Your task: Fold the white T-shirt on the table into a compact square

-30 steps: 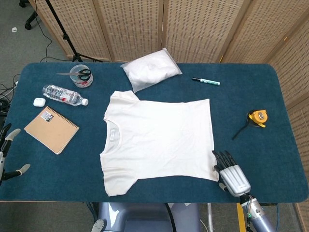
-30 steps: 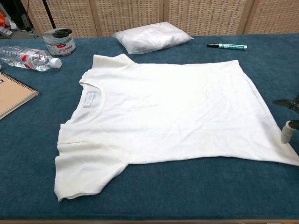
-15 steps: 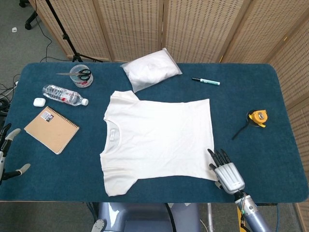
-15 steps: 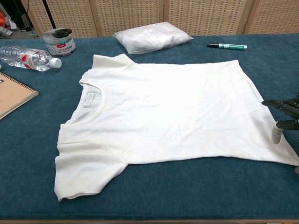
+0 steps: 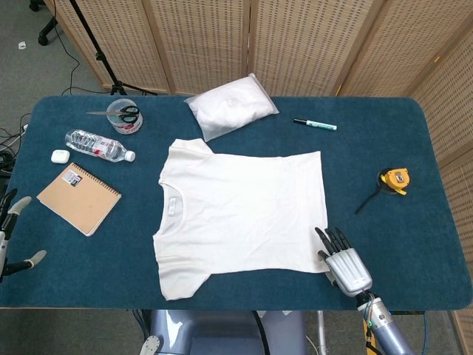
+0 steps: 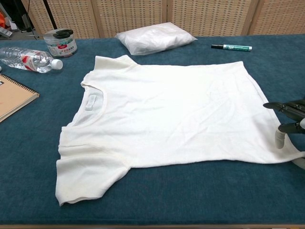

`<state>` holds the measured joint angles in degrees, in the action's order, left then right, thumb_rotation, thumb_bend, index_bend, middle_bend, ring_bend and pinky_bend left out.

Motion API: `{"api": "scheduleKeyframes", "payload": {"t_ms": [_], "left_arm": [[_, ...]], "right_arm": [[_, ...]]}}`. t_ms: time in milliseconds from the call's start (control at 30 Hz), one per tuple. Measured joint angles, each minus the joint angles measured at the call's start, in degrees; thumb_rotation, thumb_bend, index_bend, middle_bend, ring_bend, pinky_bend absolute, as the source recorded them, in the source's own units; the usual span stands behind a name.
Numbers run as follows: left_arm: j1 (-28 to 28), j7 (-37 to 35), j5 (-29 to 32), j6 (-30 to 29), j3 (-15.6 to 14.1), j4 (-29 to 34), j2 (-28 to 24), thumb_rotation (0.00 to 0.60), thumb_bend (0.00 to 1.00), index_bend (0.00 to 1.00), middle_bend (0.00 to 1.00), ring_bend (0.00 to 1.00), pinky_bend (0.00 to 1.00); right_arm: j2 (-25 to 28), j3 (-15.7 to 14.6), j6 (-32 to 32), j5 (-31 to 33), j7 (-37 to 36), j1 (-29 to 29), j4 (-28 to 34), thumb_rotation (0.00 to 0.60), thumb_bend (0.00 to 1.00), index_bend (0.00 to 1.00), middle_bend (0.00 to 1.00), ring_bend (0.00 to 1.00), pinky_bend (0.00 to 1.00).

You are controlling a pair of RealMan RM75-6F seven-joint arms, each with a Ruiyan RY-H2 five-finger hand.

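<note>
The white T-shirt (image 5: 244, 214) lies flat on the blue table (image 5: 384, 148), collar to the left and hem to the right; it fills the middle of the chest view (image 6: 176, 114). My right hand (image 5: 344, 262) sits at the shirt's near right hem corner, fingers stretched out and apart. In the chest view the right hand (image 6: 288, 125) has its index fingertip over that corner and its thumb under it, with the dark fingertips (image 6: 279, 107) just above the hem edge. My left hand (image 5: 13, 235) shows only at the left edge off the table, fingers spread and holding nothing.
A plastic bag of white stuff (image 5: 231, 106), a green marker (image 5: 315, 124) and a yellow tape measure (image 5: 394, 180) lie behind and right of the shirt. Left of it are a notebook (image 5: 78, 197), a water bottle (image 5: 97, 145), a small white case (image 5: 59, 156) and a tub with scissors (image 5: 123, 115).
My right hand has slid left and forward from beside the shirt onto its near right hem corner. The shirt and the left hand have not moved.
</note>
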<state>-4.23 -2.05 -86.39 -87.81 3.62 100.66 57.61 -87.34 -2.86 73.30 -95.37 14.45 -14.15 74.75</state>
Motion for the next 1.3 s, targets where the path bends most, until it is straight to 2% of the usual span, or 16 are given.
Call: {"api": "scheduleKeyframes", "payload": {"t_ms": [167,367,567,700,800,900,1000,1133,1300], "left_arm": [[0.03,-0.11,0.10,-0.05,0.06,0.02,-0.04,0.600,0.00,0.00,0.00,0.00,0.00],[0.00,-0.10,0.14,0.02,0.08,-0.02,-0.02,0.600,0.00,0.00,0.00,0.00,0.00],[-0.14,0.98,-0.24,0.34,-0.23,-0.12,0.51,0.600,0.00,0.00,0.00,0.00,0.00],[-0.42,1.29,-1.49,0.58,-0.64,-0.42,1.13,0.600,0.00,0.00,0.00,0.00,0.00],[-0.86,0.93,-4.25,0.75,-1.42,-1.18,1.87,0.600,0.00,0.01,0.00,0.00,0.00],[-1.72,0.18,-8.90,1.14,-2.74,-2.98,3.06,0.600,0.00,0.12,0.00,0.00,0.00],[-3.27,-0.10,-14.64,2.25,-4.46,-6.12,4.95,0.600,0.06,0.22,0.00,0.00,0.00],[-7.09,0.22,-22.34,6.47,-7.25,-11.83,9.25,0.600,0.14,0.31,0.00,0.00,0.00],[-12.54,2.10,-28.17,12.07,-9.27,-16.59,14.93,0.600,0.16,0.36,0.00,0.00,0.00]], "right_arm": [[-0.40,-0.13,-0.37,0.32,0.51,-0.25,-0.17,0.600,0.40,0.46,0.00,0.00,0.00],[-0.29,-0.58,-0.60,0.17,0.91,-0.44,-0.02,0.600,0.42,0.57,0.00,0.00,0.00],[-1.04,-0.69,0.46,-0.65,-0.05,-0.60,-1.72,0.600,0.52,0.62,0.02,0.00,0.00],[-1.47,-0.78,0.97,-1.00,-0.62,-0.69,-2.80,0.600,0.56,0.62,0.02,0.00,0.00],[-1.67,-0.91,1.27,-1.18,-1.02,-0.73,-3.25,0.600,0.55,0.62,0.03,0.00,0.00],[-1.71,-0.98,1.49,-1.29,-1.29,-0.78,-3.36,0.600,0.56,0.62,0.03,0.00,0.00],[-1.65,-0.98,1.65,-1.35,-1.54,-0.86,-3.22,0.600,0.56,0.62,0.03,0.00,0.00],[-1.47,-0.97,1.68,-1.28,-1.70,-0.96,-2.83,0.600,0.59,0.62,0.03,0.00,0.00],[-1.23,-1.02,1.79,-1.23,-1.68,-1.00,-2.43,0.600,0.61,0.62,0.03,0.00,0.00]]}}
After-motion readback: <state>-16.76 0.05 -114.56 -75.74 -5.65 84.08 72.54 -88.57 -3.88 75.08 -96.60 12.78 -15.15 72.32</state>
